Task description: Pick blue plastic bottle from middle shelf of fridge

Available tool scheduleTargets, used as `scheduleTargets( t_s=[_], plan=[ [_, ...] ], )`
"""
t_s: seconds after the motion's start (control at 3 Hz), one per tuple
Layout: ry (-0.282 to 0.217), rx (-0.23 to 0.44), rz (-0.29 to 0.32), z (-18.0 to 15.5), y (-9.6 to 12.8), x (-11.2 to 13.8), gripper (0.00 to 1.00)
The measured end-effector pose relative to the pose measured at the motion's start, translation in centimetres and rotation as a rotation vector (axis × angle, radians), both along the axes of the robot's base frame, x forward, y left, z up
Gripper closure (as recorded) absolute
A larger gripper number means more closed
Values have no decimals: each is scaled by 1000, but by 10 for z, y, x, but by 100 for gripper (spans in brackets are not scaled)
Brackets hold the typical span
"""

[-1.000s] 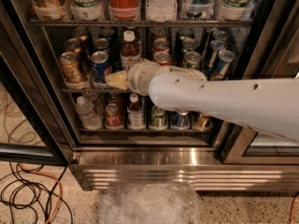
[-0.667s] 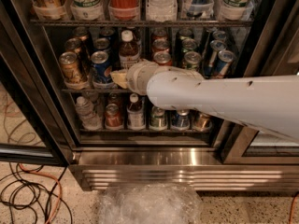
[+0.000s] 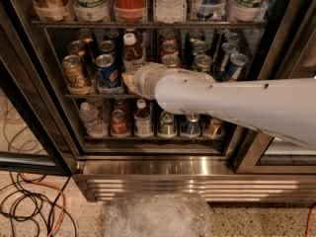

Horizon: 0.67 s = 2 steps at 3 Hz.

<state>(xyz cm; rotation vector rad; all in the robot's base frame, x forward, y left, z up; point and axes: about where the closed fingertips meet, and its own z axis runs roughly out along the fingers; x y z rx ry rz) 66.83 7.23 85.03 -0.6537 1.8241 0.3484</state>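
Note:
The blue plastic bottle, with dark brown liquid, a white cap and a pale label, stands upright on the middle shelf of the fridge, between rows of cans. My gripper is at the end of the big white arm, inside the open fridge. It sits right at the bottle's lower part and covers the bottle's base. The arm's wrist hides most of the gripper.
A blue Pepsi can and a gold can stand left of the bottle, with more cans to its right. The lower shelf holds a small white-capped bottle and a ribbed water bottle. Cables and crumpled plastic lie on the floor.
The gripper has stayed in place and closed most of the way at the bottle's base. The bottle has shifted slightly to the left; the cans have not moved.

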Motion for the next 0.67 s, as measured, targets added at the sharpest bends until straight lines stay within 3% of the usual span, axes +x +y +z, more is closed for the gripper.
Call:
scheduleTargets(
  t_s=[0.33, 0.67],
  plan=[
    [1, -7, -5, -3, 0, 3, 98],
    [6, -13, -9, -5, 0, 4, 100]
  ],
)
